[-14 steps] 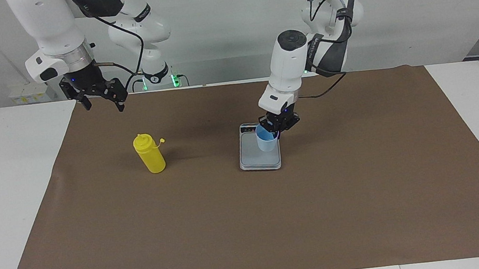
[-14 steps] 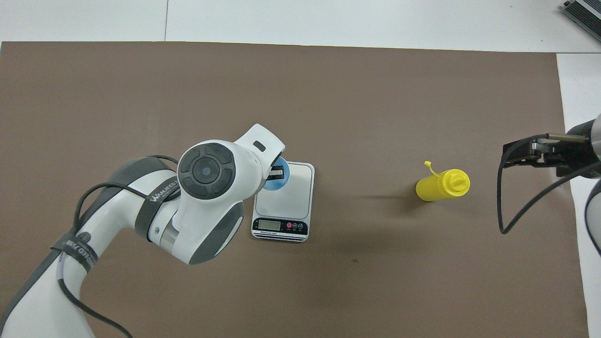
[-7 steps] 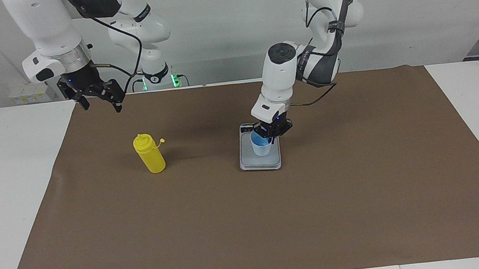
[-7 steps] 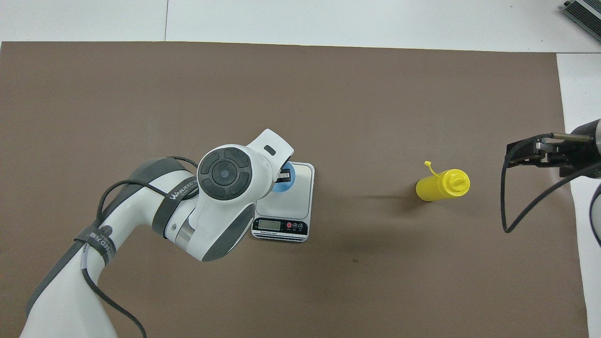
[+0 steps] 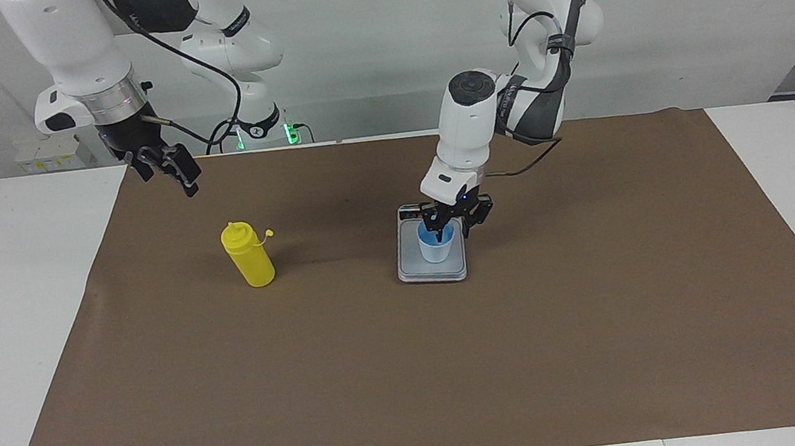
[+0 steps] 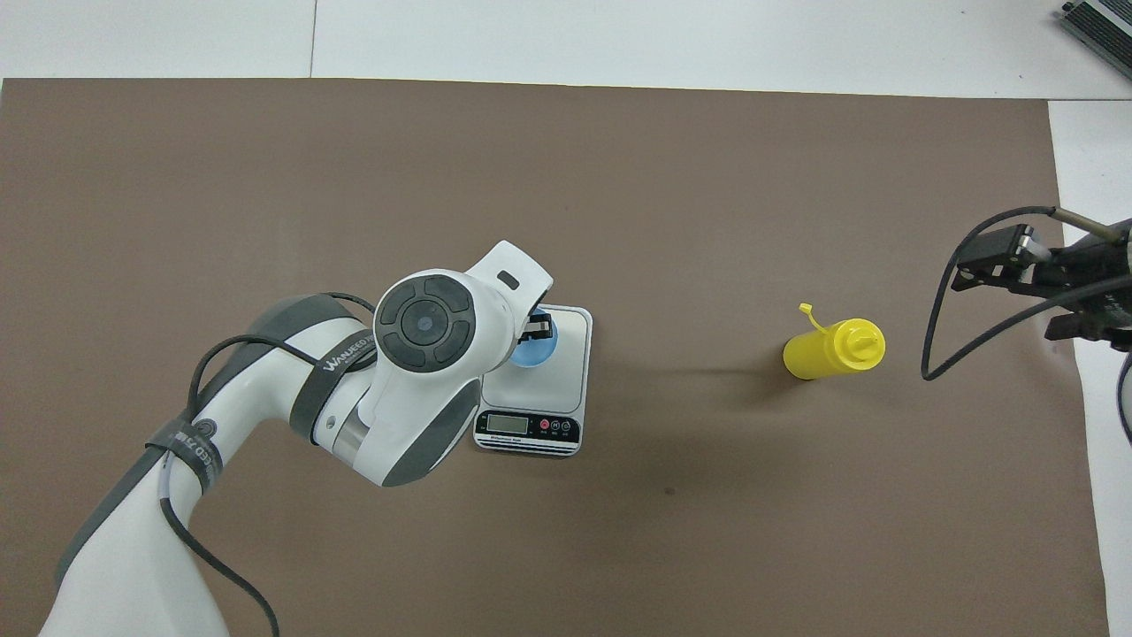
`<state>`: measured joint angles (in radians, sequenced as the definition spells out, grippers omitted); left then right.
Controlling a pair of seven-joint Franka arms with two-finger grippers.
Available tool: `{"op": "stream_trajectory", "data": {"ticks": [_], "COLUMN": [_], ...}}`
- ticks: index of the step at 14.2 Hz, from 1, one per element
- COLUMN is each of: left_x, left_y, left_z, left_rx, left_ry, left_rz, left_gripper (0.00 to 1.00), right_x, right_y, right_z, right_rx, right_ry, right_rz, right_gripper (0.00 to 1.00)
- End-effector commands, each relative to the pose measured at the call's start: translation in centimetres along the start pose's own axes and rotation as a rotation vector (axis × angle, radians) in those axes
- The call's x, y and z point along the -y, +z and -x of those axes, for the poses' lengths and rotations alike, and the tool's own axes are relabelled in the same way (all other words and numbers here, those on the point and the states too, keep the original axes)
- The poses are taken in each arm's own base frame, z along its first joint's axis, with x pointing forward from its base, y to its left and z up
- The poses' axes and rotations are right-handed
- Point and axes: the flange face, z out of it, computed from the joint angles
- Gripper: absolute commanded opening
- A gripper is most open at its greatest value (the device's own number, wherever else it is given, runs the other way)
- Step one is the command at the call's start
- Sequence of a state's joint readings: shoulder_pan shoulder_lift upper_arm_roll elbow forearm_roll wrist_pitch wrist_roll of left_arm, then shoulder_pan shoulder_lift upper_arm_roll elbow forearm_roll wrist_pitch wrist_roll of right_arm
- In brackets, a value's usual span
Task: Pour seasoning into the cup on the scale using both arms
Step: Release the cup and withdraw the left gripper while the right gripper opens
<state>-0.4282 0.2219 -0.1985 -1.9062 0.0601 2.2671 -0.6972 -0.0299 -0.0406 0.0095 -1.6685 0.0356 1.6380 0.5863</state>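
The light blue cup (image 5: 438, 248) stands upright on the grey scale (image 5: 433, 270), near the middle of the brown mat. My left gripper (image 5: 453, 230) is low over the cup, open, with one finger inside the rim and the other outside it. In the overhead view my left wrist covers part of the cup (image 6: 533, 354) and the scale (image 6: 566, 354). The yellow seasoning bottle (image 5: 250, 258) stands upright toward the right arm's end of the table, its cap hanging open; it also shows in the overhead view (image 6: 831, 348). My right gripper (image 5: 168, 178) is open and empty, up in the air over the mat's edge by the right arm's base.
The brown mat (image 5: 414, 371) covers most of the white table (image 5: 3, 313). The scale's display strip (image 6: 528, 426) faces the robots. A black cable (image 6: 937, 354) hangs from my right wrist.
My left gripper lowered the cup onto the scale and opened its fingers. My right gripper turned almost in place.
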Motion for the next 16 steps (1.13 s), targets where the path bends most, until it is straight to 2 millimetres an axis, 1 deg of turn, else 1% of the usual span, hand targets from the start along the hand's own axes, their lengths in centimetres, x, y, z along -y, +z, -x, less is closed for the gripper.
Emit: {"op": "stream_trajectory", "data": {"ticks": [1,3,4,6,8,10,12,14,16], "left_x": [3.2,5.8,7.6,11.9,15.7,19.6,22.5,24.4,25.0], "left_y": [-4.4,-6.7,-7.9,-10.5,-12.9,-15.4,-17.7,-20.0,-21.8], "left_z": [-2.0,-3.1,-3.9,-5.2,-5.7,-6.0,-6.5,-6.9,-6.8], "left_rx": [-0.034,-0.034,-0.025,-0.016,0.0,0.017,0.056,0.083,0.105], "left_ry": [-0.043,-0.009,0.013,0.062,0.106,0.147,0.218,0.257,0.273], "left_rz": [-0.038,-0.064,-0.08,-0.105,-0.125,-0.139,-0.151,-0.149,-0.148], "left_gripper": [1.0,1.0,1.0,1.0,1.0,1.0,1.0,1.0,1.0], "right_x": [-1.7,-2.6,-2.8,-3.2,-3.5,-3.4,-3.2,-3.1,-3.0], "right_y": [3.0,5.0,6.0,8.4,12.0,15.3,17.8,19.7,21.8], "right_z": [-2.6,-4.2,-5.0,-6.2,-7.5,-8.1,-8.6,-9.0,-9.2], "right_rx": [0.076,0.125,0.143,0.202,0.298,0.351,0.398,0.399,0.437], "right_ry": [0.183,0.24,0.254,0.288,0.333,0.347,0.415,0.451,0.47], "right_rz": [-0.065,-0.077,-0.076,-0.089,-0.115,-0.091,-0.091,-0.096,-0.102], "right_gripper": [1.0,1.0,1.0,1.0,1.0,1.0,1.0,1.0,1.0]}}
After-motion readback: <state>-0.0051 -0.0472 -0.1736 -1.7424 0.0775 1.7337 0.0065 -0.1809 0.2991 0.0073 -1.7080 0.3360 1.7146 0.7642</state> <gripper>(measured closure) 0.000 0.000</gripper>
